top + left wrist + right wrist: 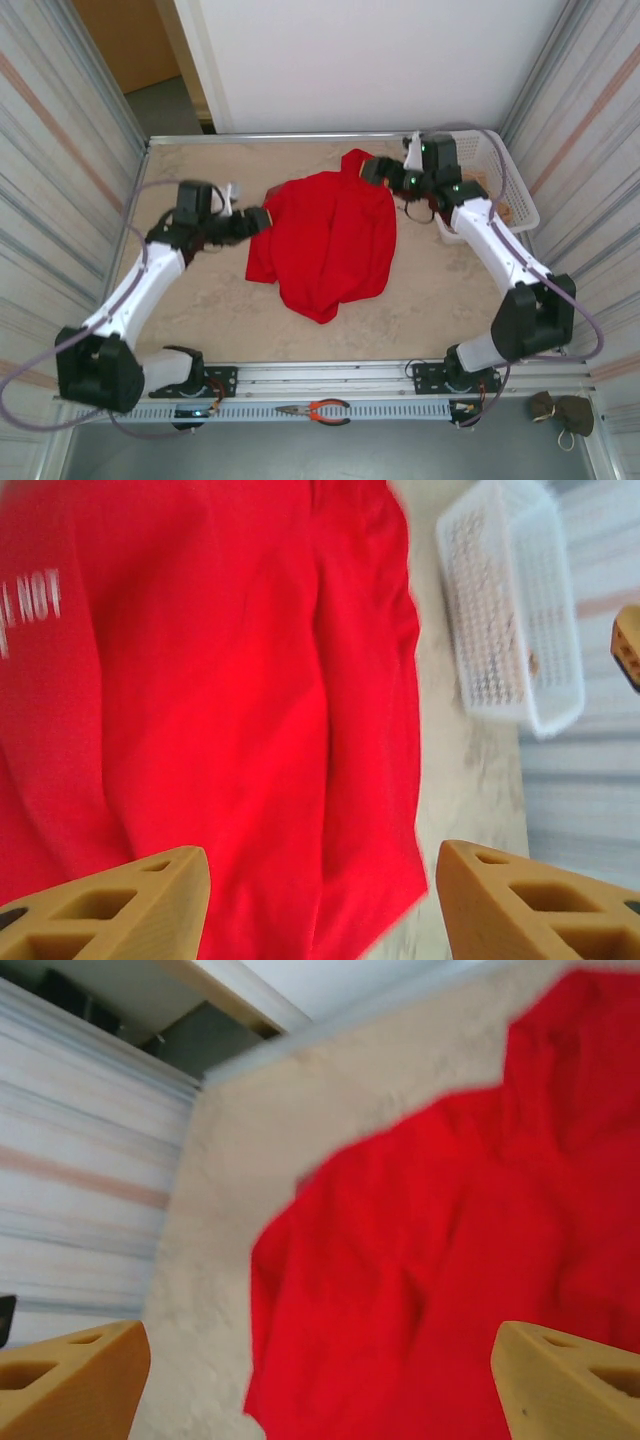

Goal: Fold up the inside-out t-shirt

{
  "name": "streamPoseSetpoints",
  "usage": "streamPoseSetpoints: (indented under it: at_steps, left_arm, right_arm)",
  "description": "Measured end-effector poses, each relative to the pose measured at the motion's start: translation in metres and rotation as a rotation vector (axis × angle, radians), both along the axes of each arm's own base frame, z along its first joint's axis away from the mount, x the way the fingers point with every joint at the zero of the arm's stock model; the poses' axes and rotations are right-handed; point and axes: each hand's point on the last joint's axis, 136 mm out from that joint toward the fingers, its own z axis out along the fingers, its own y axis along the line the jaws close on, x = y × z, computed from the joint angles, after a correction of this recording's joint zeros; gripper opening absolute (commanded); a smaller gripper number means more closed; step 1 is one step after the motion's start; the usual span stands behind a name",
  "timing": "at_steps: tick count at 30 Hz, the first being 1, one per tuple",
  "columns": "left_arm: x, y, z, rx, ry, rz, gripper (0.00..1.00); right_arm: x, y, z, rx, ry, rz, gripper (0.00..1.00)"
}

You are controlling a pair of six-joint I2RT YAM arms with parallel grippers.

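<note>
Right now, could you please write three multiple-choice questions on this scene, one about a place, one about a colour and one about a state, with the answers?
1. Where does the white plastic lattice basket stand?
A) far right corner of the table
B) near left corner
C) on top of the shirt

2. What colour is the lettering on the bright red cloth t-shirt?
A) black
B) white
C) yellow

3. How do the left hand and the right hand stand?
A) both shut
C) both open
B) the left one shut, the right one open

Answers: 1 A, the top view shows it at the far right corner. 2 B, pale letters show in the left wrist view. 3 C, each wrist view shows the hand gaping wide.
</note>
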Motion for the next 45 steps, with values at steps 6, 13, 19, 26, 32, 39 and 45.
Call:
streamPoseSetpoints:
  at_steps: [6, 13, 19, 26, 32, 39, 45]
  left_arm:
    - [-0.083, -0.024, -0.072, 0.036, 0.209, -0.022, 0.61]
    - [-0.114, -0.037, -0.112, 0.125, 0.329, 0.012, 0.61]
    - [-0.118, -0.048, -0.139, 0.199, 0.390, 0.022, 0.62]
    - [-0.107, -0.064, -0.158, 0.242, 0.423, 0.020, 0.59]
    - [-0.102, -0.077, -0.166, 0.244, 0.423, 0.005, 0.10]
    - [-0.081, -0.067, -0.143, 0.233, 0.366, 0.014, 0.00]
    - [-0.003, 0.005, -0.038, 0.087, 0.129, 0.208, 0.00]
  right_arm:
    - [-0.051, -0.027, -0.107, -0.138, 0.223, -0.067, 0.82]
    - [-0.069, -0.043, -0.165, -0.247, 0.342, -0.121, 0.70]
    - [-0.067, -0.043, -0.196, -0.258, 0.407, -0.144, 0.61]
    - [-0.060, -0.039, -0.207, -0.237, 0.421, -0.161, 0.49]
    - [-0.056, -0.037, -0.211, -0.218, 0.428, -0.176, 0.00]
    - [-0.048, -0.047, -0.192, -0.159, 0.398, -0.206, 0.00]
    - [-0.022, -0.086, -0.101, -0.061, 0.211, -0.315, 0.00]
